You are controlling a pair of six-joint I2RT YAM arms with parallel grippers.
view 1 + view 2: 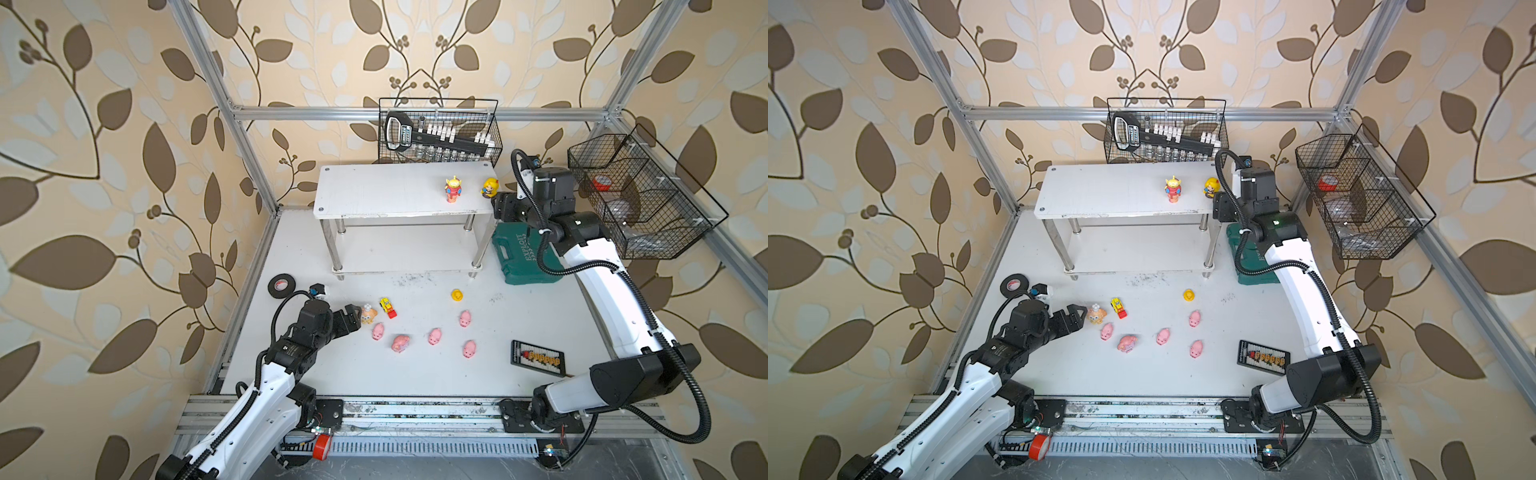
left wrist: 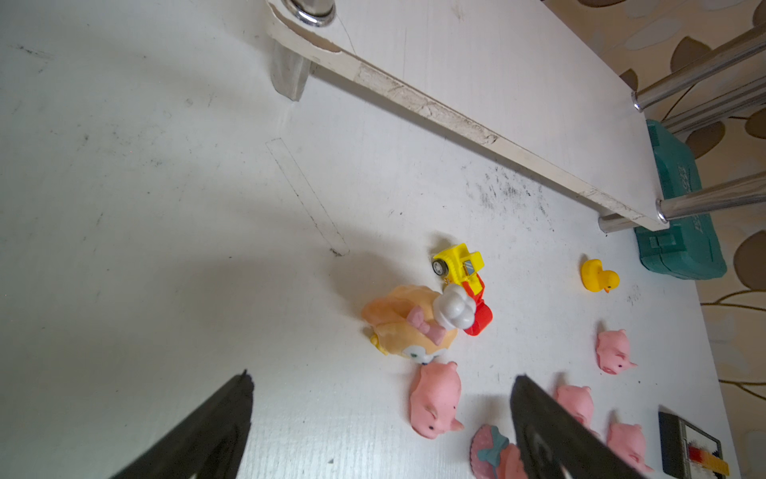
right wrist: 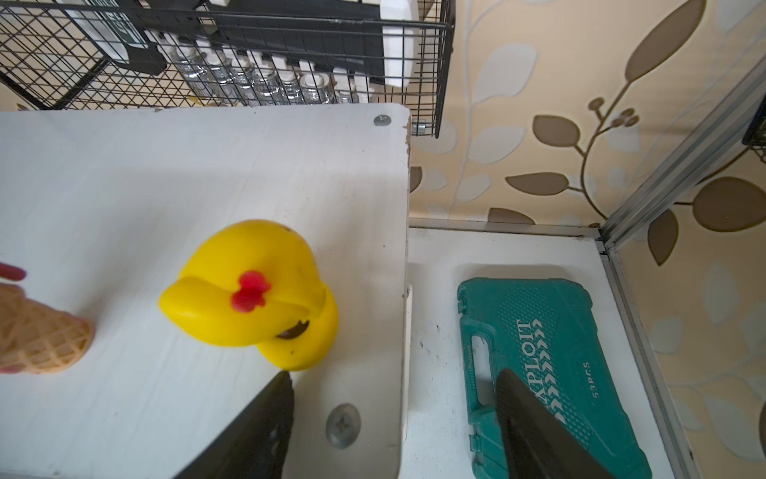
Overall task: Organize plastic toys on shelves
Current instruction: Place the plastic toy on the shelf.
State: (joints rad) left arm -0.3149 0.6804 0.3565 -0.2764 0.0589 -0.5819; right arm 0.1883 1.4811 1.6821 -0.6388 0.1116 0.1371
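Observation:
The white two-tier shelves point(image 1: 374, 187) stand at the back. On the top board stand the yellow-headed alien point(image 1: 453, 189) and the yellow doll point(image 1: 490, 187). My right gripper point(image 3: 393, 373) hangs open over that board's right end, empty, one fingertip just short of the doll point(image 3: 253, 294). On the table lie the orange animal point(image 1: 368, 313), the yellow-red vehicle point(image 1: 387, 307), the duck point(image 1: 457, 295) and several pink piglets point(image 1: 434, 336). My left gripper point(image 2: 381, 377) is wide open and empty, just left of the orange animal point(image 2: 406, 323), with a piglet point(image 2: 435, 398) ahead of its fingers.
A green tool case point(image 1: 523, 257) lies right of the shelves under the right arm. A black tape roll point(image 1: 281, 286) sits at the table's left, a black abacus point(image 1: 538, 357) at the front right. Wire baskets point(image 1: 440, 129) point(image 1: 640, 195) hang at the back and right.

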